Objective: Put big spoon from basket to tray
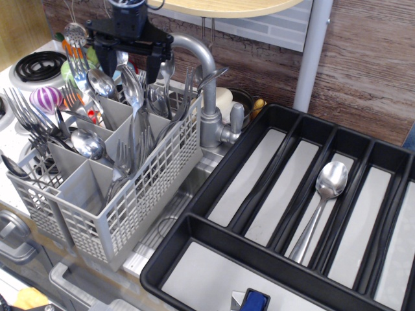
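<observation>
The grey basket (146,194) stands at the left, full of upright forks and several big spoons. One big spoon (131,87) stands tallest in a back compartment. Another (102,82) is just left of it and a third (166,69) to its right. My black gripper (126,61) hangs open over the basket's back row. Its fingers (153,65) straddle the tops of these spoons, and it holds nothing. The black tray (194,227) lies at the right. One big spoon (327,188) lies in one of its long compartments.
A steel faucet (206,97) rises right behind the basket, close to the gripper's right finger. A round skimmer (74,31) hangs at the back left above a stove burner (37,65). A white pole (312,52) stands behind the tray. A blue object (256,301) sits at the bottom edge.
</observation>
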You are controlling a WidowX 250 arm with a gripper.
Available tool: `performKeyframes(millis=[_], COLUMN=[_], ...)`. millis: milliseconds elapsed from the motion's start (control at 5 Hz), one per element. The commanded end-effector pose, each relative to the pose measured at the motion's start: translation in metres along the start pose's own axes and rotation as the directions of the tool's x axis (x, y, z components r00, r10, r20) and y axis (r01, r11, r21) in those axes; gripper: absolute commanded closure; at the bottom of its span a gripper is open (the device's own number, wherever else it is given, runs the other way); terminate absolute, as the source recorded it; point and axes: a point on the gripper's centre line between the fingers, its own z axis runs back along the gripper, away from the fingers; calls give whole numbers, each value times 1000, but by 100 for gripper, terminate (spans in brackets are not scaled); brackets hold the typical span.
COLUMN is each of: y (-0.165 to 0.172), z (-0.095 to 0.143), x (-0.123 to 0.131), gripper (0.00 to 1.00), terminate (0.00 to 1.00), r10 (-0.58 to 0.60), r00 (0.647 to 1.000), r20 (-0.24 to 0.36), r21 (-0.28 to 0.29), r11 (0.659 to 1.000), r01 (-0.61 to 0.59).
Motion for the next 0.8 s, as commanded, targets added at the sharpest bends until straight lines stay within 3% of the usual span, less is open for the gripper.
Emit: performKeyframes(millis=[0, 600], y=[12, 20], z=[13, -19], x=[13, 18], gripper=[0, 0], terminate=[0, 0], r10=[46, 97], r00=[994, 988], r20=[99, 119], r21=[-30, -97], r11=[999, 992], r01=[-44, -86])
